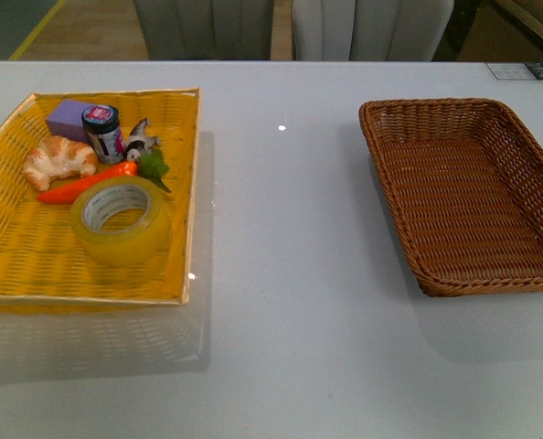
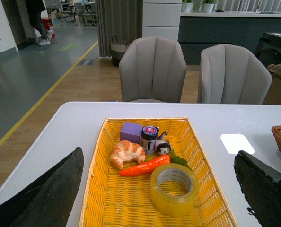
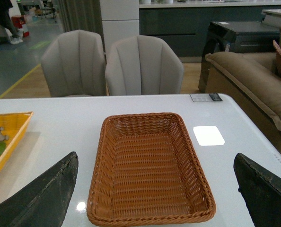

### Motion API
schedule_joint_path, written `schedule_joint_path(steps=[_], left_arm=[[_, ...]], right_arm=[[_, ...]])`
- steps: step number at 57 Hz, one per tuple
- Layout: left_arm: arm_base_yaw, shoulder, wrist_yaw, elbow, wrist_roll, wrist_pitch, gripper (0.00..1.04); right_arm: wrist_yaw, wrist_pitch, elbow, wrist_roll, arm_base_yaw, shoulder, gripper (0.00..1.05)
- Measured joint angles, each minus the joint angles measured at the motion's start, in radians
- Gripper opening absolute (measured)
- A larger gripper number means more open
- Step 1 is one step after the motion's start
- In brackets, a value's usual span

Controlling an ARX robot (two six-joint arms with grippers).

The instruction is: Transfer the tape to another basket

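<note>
**Tape in the yellow tray, brown basket bare**

The tape (image 1: 121, 219) lies flat in the yellow tray (image 1: 34, 265), its white core facing up. Of the things in the tray, it sits nearest the counter's (image 1: 281, 311) front edge. The tray takes up the left side of the counter, close to the left edge.

Just behind the tape lies a carrot (image 1: 84, 184), its green top beside the roll; whether the two touch I cannot tell. Further toward the far edge are a croissant (image 1: 59, 160), a dark-lidded jar (image 1: 102, 133) standing upright, a purple block (image 1: 66, 116) and a small figure (image 1: 142, 139).

The basket (image 1: 473, 210) stands on the right side of the counter, well apart from the tray, with bare counter between them. Its right rim runs out of the front view.

Neither arm shows in the front view. In the left wrist view the left tool (image 2: 158, 156) hangs above the tray's near end, its jaws spread wide — the dark fingers (image 2: 50, 194) frame the tape and touch nothing. In the right wrist view the right tool (image 3: 154, 155) is likewise spread wide above the basket, holding nothing.

Two grey chairs (image 2: 152, 71) stand beyond the far edge.
</note>
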Motion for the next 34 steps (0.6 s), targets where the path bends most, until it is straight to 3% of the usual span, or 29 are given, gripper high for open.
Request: schedule_joint_path(steps=[34], left_arm=[[0.0,0.0,0.0,0.0,0.0,0.0,0.96]], right_arm=[[0.0,0.0,0.0,0.0,0.0,0.0,0.96]])
